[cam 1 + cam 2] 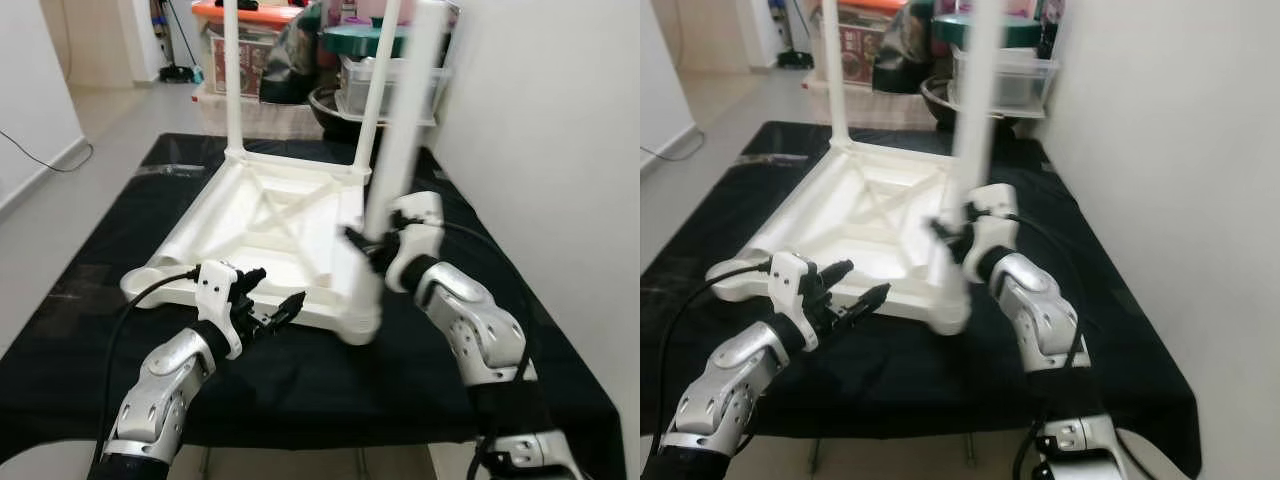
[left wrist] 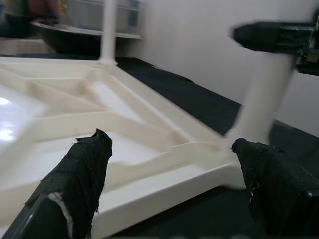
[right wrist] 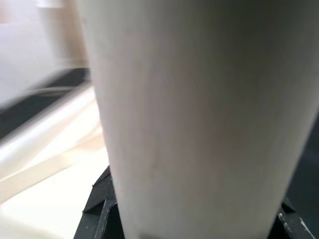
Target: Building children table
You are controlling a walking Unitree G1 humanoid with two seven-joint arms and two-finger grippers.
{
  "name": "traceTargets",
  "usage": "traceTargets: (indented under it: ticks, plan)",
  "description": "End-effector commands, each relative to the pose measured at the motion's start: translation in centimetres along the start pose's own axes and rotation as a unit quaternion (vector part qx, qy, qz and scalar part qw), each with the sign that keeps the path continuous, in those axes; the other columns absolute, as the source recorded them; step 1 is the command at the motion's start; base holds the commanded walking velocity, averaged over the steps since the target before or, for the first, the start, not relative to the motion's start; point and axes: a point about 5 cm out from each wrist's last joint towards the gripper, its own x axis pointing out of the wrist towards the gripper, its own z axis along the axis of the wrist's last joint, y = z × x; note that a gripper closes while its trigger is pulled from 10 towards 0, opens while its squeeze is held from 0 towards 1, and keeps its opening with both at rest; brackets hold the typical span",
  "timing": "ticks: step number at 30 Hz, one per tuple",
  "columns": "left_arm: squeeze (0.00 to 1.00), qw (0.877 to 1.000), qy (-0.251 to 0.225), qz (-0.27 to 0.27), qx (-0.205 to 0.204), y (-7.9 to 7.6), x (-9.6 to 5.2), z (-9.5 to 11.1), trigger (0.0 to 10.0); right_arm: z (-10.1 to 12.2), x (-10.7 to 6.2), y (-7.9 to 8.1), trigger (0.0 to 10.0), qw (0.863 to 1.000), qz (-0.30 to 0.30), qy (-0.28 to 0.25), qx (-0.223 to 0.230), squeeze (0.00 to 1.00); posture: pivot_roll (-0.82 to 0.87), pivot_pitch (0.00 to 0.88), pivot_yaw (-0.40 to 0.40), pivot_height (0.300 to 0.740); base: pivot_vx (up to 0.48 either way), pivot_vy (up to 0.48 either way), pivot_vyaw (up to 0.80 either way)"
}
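A white plastic children's table top (image 1: 265, 225) lies upside down on the black cloth. Two white legs (image 1: 232, 80) stand upright in its far corners. My right gripper (image 1: 368, 245) is shut on a third white leg (image 1: 395, 150), held upright and blurred over the near right corner socket (image 1: 360, 322). That leg (image 3: 199, 119) looms close in the right wrist view. My left gripper (image 1: 270, 300) is open, level with the table top's near edge, and holds nothing. Its fingertips (image 2: 84, 164) frame that edge (image 2: 164, 184) in the left wrist view.
The black-covered work table (image 1: 300, 390) stands against a white wall (image 1: 560, 130) on the right. Storage bins, a dark bowl and boxes (image 1: 330, 60) crowd a raised surface behind it. Open floor lies to the left, with a cable (image 1: 40, 160) by the wall.
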Motion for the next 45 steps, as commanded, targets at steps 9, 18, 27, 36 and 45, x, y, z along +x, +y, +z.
traceTargets:
  ticks: [9,18,27,36,45]
  plan:
    - [0.0,1.0,0.007,-0.005,0.0,0.0,0.1,-0.1,10.0,-4.3,-2.8,1.9,10.0,0.994,-0.061,0.079,0.041,0.0,0.04,0.0,-0.106,0.74,0.0,0.0,0.0]
    - [0.0,1.0,0.009,-0.005,0.001,0.1,0.1,-0.2,10.0,0.8,-2.3,4.3,10.0,0.983,0.167,-0.032,0.075,0.0,0.04,0.0,-0.108,0.74,0.0,0.0,0.0]
    - [0.0,1.0,0.008,-0.006,-0.003,0.1,0.2,-0.3,10.0,2.7,-7.1,8.4,10.0,0.876,0.476,-0.079,-0.016,0.0,0.06,0.0,-0.124,0.74,0.0,0.0,0.0]
    - [0.0,1.0,0.007,-0.003,-0.004,0.1,0.1,-0.3,10.0,-2.0,-4.2,8.3,0.0,0.935,0.349,-0.001,-0.065,0.0,0.07,0.0,-0.126,0.74,0.0,0.0,0.0]
    - [0.0,1.0,0.008,-0.008,-0.007,-0.1,0.0,-0.4,10.0,-5.2,-2.0,-2.3,0.0,0.984,-0.153,0.084,0.034,0.0,0.06,0.0,-0.125,0.74,0.0,0.0,0.0]
